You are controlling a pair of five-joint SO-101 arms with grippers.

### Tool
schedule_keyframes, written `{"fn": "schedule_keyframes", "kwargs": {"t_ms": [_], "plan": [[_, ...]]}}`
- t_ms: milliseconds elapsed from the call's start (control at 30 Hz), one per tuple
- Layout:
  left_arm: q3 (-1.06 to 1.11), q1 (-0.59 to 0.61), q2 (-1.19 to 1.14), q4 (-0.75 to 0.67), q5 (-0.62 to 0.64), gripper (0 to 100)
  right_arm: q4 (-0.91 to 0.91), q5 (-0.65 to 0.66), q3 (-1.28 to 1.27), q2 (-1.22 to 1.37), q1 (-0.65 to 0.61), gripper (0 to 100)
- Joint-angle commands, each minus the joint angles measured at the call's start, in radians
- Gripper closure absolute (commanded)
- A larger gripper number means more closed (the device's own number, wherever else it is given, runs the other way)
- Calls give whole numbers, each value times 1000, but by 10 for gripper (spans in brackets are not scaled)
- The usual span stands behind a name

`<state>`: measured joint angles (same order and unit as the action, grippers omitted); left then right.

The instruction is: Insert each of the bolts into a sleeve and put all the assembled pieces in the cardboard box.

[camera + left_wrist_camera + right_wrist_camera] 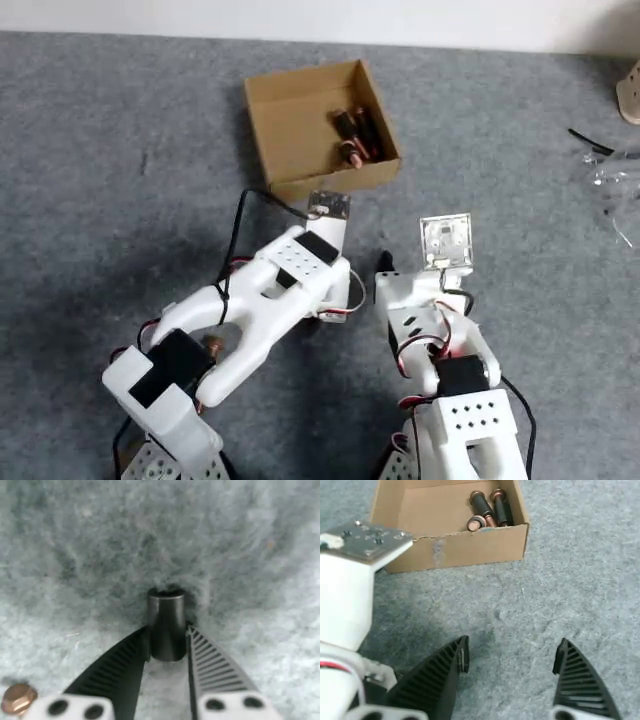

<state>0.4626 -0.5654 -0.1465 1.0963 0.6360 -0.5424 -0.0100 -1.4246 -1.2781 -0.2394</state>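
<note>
The left gripper [167,636] is letting go of a black sleeve [166,625]. Its two ribbed black fingers [122,672] are easing off opposite sides of the tube near the end that faces the wrist. The sleeve's length runs on past the fingertips toward the grey carpet [75,555]. Whether its far end rests on the pile or hangs just over it cannot be told. A copper-coloured bolt [17,699] shows close to the base of this gripper, beside one finger and apart from the sleeve. In the high view the left arm [270,295] stretches from the lower left of the frame up toward the centre, and its wrist ends just below the cardboard box [335,180]. The box sits in the upper centre of the frame. It holds several assembled pieces [355,135], dark sleeves with copper bolt heads, bunched against its right-hand wall. The right arm [440,340] stands in the lower right of the frame, close beside the left arm. The right gripper [513,650] is spread wide with nothing between its fingers, only bare carpet [570,580] beneath the gap. From its wrist, the box wall [470,547] and the pieces inside [487,512] lie well ahead of the fingertips. A few clear plastic scraps [610,170] lie at the right edge of the high view.
</note>
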Motion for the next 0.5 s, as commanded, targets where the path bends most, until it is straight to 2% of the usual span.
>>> {"fn": "schedule_keyframes", "kwargs": {"t_ms": [0,167,367,467], "plan": [[-51,-1,28,107,-3,761,31,-9,13,-15,-7,740],[-102,50,180,319,-6,752,31,-9,13,-15,-7,740],[-90,127,437,485,-15,775,73,-9,13,-15,-5,740],[-7,157,547,505,-123,775,73,-9,13,-15,-5,740]]}}
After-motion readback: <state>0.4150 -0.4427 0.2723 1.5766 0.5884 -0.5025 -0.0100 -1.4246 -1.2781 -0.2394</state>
